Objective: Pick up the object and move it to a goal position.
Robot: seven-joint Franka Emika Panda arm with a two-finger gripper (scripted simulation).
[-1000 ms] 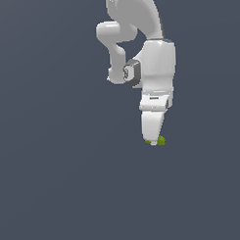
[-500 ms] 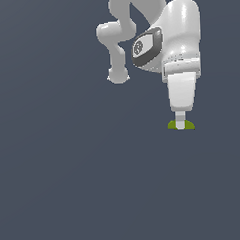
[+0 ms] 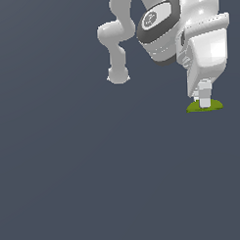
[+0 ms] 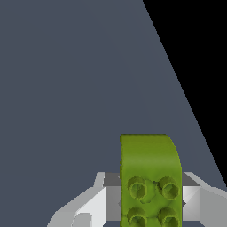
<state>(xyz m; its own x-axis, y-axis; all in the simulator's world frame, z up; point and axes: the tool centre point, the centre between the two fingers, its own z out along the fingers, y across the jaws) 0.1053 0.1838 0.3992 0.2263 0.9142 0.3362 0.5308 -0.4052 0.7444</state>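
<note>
- The gripper (image 3: 204,100) is clenched on the block (image 3: 205,106) — in the wrist view the green block (image 4: 150,177) sits between the two fingers (image 4: 88,206), studs facing the camera.
- The block hangs under the arm, at the exterior view's right, apparently clear of the grey floor (image 3: 70,182).
- The pick looks done — what is left is the carry to the goal.
- No goal marker shows in either view, so how far remains cannot be told.

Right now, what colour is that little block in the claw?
Lime green block, with round studs; the wrist view shows it best.
</note>
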